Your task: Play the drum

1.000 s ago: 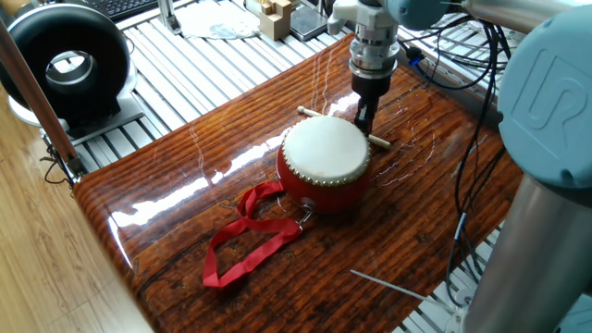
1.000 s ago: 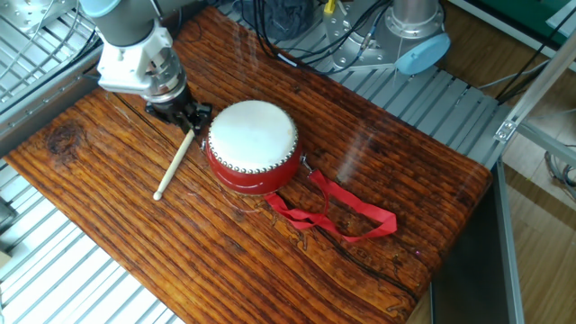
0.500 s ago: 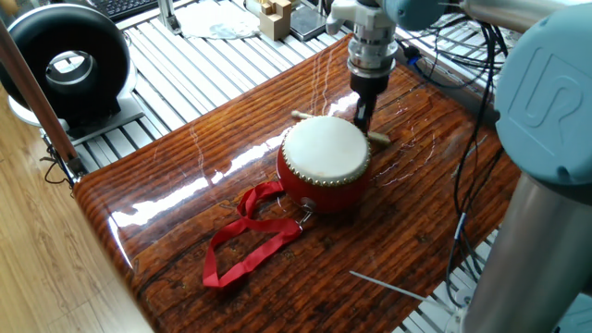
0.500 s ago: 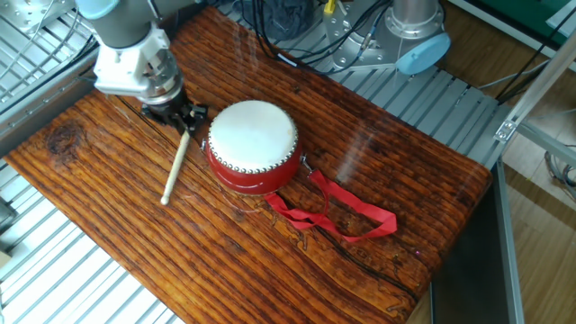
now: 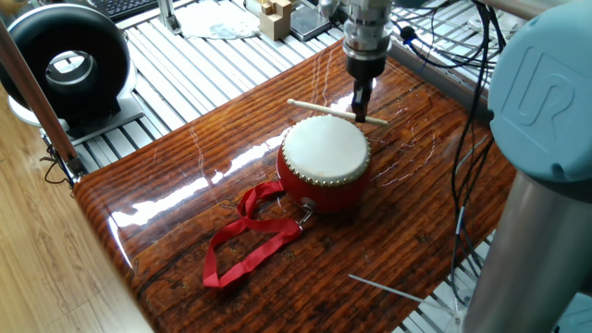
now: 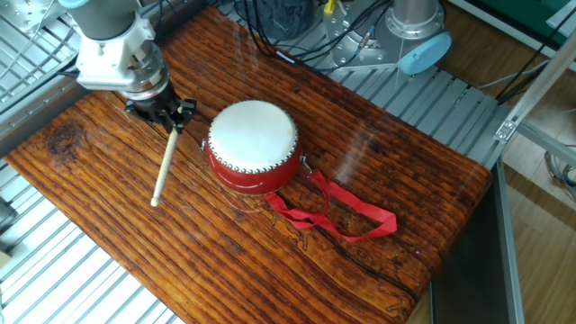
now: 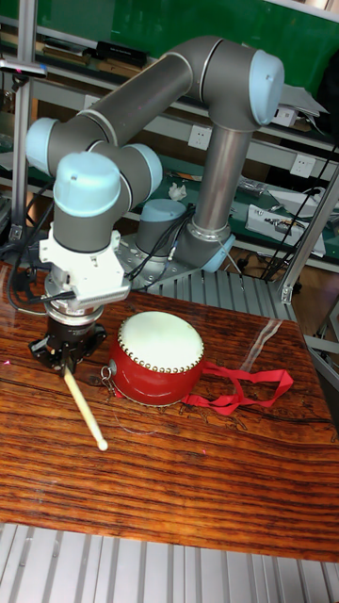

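My gripper [image 6: 160,115] is clamped on the upper end of the wooden stick [image 6: 163,164], and it hangs just off the rim of the drum [image 6: 254,144], not touching it. In the other fixed view the drum lies at about 3 o'clock from my gripper, a short gap of bare tabletop [image 6: 108,225] between us, while the stick runs away from my fingers toward 6 o'clock, its rounded tip down near the wood and pointing away from the skin. That is the relation I judge the next move turns on: the stick's long axis lies alongside the drum, not over it, so I would have to lift and swing the free end round toward 3 o'clock to bring it down on the cream skin. From the one fixed view the stick [image 5: 326,110] shows as a pale bar crossing just behind the far rim of the drum [image 5: 324,165], clear of the top. The red ribbon [image 6: 346,211] trails off the drum's opposite side, toward 4 o'clock, well apart from me and out of my sweep. I see nothing standing between stick and skin; only the studded rim is near enough to catch.
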Controlling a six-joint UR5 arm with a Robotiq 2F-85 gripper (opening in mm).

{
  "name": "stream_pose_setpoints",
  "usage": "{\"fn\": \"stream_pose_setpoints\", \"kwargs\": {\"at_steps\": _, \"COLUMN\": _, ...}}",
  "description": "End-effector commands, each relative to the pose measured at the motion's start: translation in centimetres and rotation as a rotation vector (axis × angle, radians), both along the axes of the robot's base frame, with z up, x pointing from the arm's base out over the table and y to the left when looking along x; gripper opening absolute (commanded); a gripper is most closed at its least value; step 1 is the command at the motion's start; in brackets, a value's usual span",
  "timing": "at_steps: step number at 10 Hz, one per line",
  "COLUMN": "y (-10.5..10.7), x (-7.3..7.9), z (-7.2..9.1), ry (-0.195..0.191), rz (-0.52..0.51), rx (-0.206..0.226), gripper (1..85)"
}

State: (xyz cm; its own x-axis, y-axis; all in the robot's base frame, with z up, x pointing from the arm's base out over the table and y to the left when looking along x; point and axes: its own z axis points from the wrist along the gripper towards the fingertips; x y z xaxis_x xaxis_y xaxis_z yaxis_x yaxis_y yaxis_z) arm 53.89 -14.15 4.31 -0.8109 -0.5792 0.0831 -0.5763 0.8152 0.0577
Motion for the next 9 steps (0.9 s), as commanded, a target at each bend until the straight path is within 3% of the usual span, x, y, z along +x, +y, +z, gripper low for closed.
{"fn": "stream_pose_setpoints", "kwargs": {"at_steps": 1, "y": 0.6, "x": 2.4, "z": 1.5, "ry": -0.042, "rz": 0.123, "rx": 0.002, "gripper": 1.0}}
{"fn": "stream_pose_setpoints", "kwargs": {"at_steps": 4, "y": 1.0, "x": 4.1, "z": 1.8, "ry": -0.087, "rz": 0.293, "rx": -0.004, "gripper": 1.0}}
{"fn": "stream_pose_setpoints", "kwargs": {"at_steps": 7, "y": 1.2, "x": 5.7, "z": 1.7, "ry": -0.143, "rz": 0.394, "rx": 0.001, "gripper": 1.0}}
{"fn": "stream_pose_setpoints", "kwargs": {"at_steps": 9, "y": 1.2, "x": 6.2, "z": 1.8, "ry": -0.158, "rz": 0.458, "rx": -0.001, "gripper": 1.0}}
